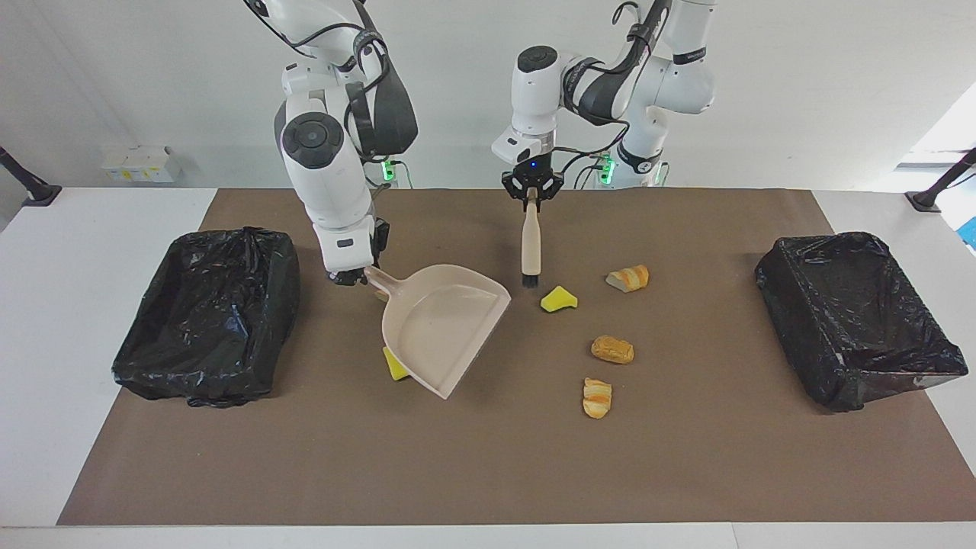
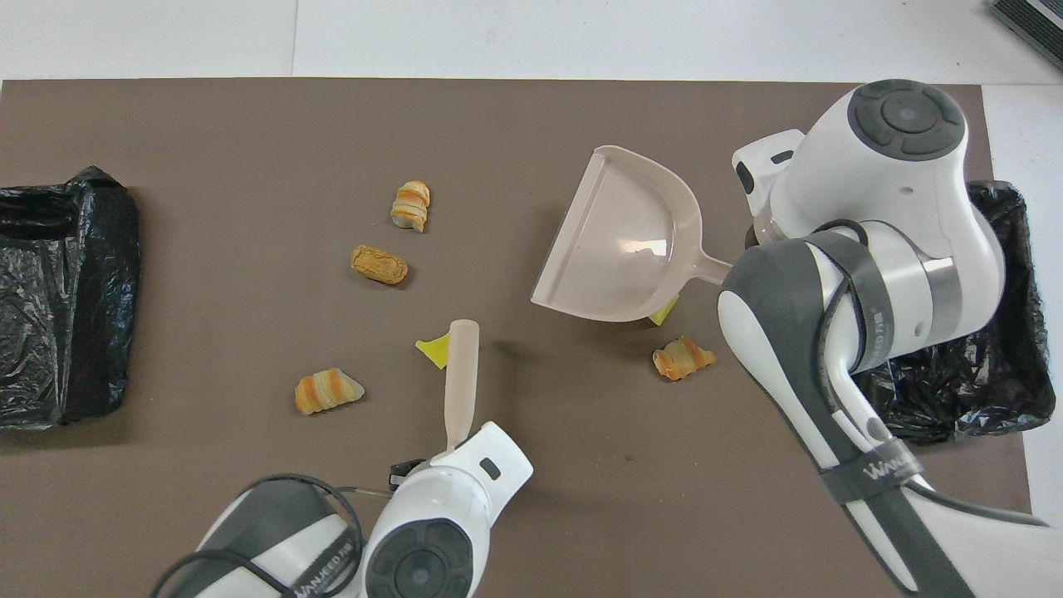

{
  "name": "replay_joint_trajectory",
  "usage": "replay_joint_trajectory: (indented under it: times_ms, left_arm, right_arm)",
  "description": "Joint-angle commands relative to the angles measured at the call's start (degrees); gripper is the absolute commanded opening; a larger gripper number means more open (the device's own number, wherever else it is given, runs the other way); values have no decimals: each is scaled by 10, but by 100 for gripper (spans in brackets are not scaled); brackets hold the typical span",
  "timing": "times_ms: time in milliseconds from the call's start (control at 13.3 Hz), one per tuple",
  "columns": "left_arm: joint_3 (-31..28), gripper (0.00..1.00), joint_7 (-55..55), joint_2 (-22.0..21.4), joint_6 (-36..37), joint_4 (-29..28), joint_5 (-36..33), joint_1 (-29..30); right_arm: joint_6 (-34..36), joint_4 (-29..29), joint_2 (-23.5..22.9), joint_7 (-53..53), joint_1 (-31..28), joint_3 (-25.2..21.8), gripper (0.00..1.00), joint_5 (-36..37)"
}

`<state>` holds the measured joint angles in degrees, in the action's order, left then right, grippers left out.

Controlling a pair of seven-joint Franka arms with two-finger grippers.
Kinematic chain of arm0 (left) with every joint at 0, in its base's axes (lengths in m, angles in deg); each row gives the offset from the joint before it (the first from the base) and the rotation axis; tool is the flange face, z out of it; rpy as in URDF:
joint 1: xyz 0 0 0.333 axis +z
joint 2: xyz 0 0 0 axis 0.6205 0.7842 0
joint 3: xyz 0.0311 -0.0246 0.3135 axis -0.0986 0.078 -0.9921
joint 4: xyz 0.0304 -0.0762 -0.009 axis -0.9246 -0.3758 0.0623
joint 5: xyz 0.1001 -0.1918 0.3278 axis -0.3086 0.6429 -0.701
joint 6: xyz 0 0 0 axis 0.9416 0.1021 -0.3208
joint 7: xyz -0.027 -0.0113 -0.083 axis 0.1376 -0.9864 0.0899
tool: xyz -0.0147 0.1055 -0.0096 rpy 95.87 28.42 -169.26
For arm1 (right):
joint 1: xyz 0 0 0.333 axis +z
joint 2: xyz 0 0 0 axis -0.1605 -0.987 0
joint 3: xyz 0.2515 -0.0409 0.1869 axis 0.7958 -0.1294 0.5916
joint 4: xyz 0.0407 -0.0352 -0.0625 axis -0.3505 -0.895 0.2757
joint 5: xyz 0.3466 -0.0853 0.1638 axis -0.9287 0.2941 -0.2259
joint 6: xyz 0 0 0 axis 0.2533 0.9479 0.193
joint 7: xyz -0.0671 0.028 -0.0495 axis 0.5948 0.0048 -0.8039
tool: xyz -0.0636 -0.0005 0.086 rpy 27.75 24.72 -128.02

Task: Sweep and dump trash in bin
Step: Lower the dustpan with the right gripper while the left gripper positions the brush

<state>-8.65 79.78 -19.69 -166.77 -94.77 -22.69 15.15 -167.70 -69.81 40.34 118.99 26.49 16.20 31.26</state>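
- The left pincer (image 1: 531, 192) is closed tight on the handle end of the brush (image 1: 531, 244). The brush sticks out forward from it, roughly level, with the black bristles at the far end.
- The right pincer (image 1: 349, 276) is closed on the handle of the dustpan (image 1: 442, 324). The pan sticks out sideways from it, tipped up.
- The trash is small bits on the brown surface (image 1: 686, 457).
- A yellow sponge bit (image 1: 558, 299) lies just beside the brush bristles, below the left pincer.
- Three bread-like lumps (image 1: 612, 349) lie near that bit, toward the left arm's end.
- One more yellow bit (image 1: 394, 364) peeks out from under the dustpan, near the right pincer. In the overhead view a bread-like lump (image 2: 683, 358) lies close to the pan too.
- I think the bits are light and soft. The sponge ones would squash and may bounce or roll when pushed.
- So it looks best to push them gently with the bristles, low on the surface, and not pinch them.
- A black bin (image 1: 210, 313) sits past the right pincer.
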Motion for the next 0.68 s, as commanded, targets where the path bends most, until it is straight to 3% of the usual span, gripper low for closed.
replay_joint_trajectory:
  times_ms: [0, 376, 602]
  left_arm:
    - [6, 0, -76, 15, 28, 36, -11, 81]
    - [7, 0, -241, 82, 17, 106, -43, 192]
    - [5, 0, -298, 187, -36, 199, -49, 225]
  right_arm:
    - [-28, -36, 5, 56, 4, 8, 0, 24]
    - [-51, -91, -1, 90, 55, 10, 0, 27]
    - [-48, -100, 0, 72, 66, 10, 0, 33]
